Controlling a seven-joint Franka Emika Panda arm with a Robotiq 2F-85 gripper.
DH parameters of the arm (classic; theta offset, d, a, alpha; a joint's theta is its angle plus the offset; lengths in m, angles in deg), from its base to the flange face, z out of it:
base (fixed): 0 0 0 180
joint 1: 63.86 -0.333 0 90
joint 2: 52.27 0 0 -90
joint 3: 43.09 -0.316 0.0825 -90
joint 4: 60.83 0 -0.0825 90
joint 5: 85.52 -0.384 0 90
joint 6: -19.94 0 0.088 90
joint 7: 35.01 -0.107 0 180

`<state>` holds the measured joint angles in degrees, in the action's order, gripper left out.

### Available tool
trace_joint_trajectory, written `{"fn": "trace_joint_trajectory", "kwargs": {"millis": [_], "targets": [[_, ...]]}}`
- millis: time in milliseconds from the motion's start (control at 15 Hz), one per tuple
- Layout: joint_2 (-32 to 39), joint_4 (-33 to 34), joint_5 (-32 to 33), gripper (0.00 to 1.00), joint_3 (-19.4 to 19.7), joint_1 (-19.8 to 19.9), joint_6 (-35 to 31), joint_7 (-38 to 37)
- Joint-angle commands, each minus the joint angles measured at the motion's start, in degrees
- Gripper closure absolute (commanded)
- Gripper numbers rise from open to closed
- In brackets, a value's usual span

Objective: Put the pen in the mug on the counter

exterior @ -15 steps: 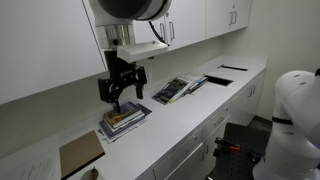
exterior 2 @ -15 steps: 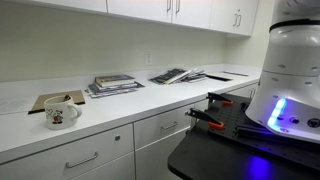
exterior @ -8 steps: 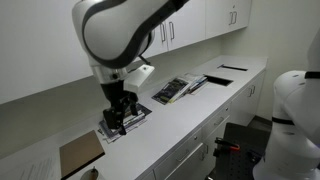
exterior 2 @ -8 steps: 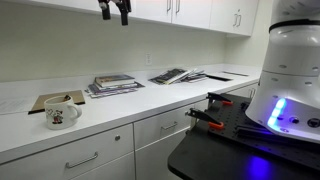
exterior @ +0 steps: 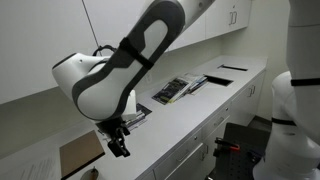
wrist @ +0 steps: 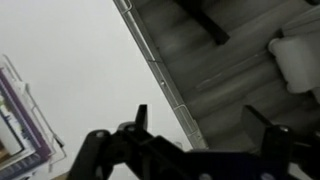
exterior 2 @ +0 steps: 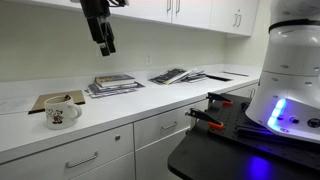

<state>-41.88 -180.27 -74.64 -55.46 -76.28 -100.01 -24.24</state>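
Observation:
The white mug [exterior 2: 60,113] with a red picture stands on the white counter [exterior 2: 150,108], just in front of a brown board [exterior 2: 42,99]. My gripper [exterior 2: 103,38] hangs in the air well above the counter, up and to the right of the mug. In an exterior view the gripper [exterior: 118,146] is low, near the counter's [exterior: 190,115] front edge beside the brown board [exterior: 80,155]. In the wrist view the fingers [wrist: 200,125] are spread wide with nothing between them, over the counter edge [wrist: 70,50]. I can see what looks like the pen sticking up out of the mug.
A stack of books [exterior 2: 112,85] lies behind the gripper [exterior: 132,118] and shows at the wrist view's left edge [wrist: 20,125]. More books and magazines [exterior 2: 180,75] lie further along. Wall cabinets [exterior 2: 190,10] hang above. A black table with clamps [exterior 2: 215,120] stands in front.
The arm has swung down and forward: the gripper left the spot over the book stack and came lower toward the counter's front edge, nearer the brown board.

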Motion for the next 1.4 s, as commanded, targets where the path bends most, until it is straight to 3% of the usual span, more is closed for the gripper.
{"fn": "trace_joint_trajectory", "kwargs": {"millis": [0, 267, 333, 400, 867, 1333], "targets": [[3.64, 3.9, 5.98, 0.0, -0.31, -0.92, 2.28, 6.35], [7.06, 6.72, 11.85, 0.0, -0.96, -1.84, 1.27, 13.98], [8.0, 8.35, 8.77, 0.0, -1.3, -1.72, 2.76, 12.28], [6.34, 5.38, 9.6, 0.0, -0.99, -1.53, 0.19, 11.12], [7.48, 6.68, 10.15, 0.0, -1.13, -1.5, -1.14, 11.44], [16.29, 14.86, 11.22, 0.0, -1.76, -1.81, -0.99, 18.99]]}}
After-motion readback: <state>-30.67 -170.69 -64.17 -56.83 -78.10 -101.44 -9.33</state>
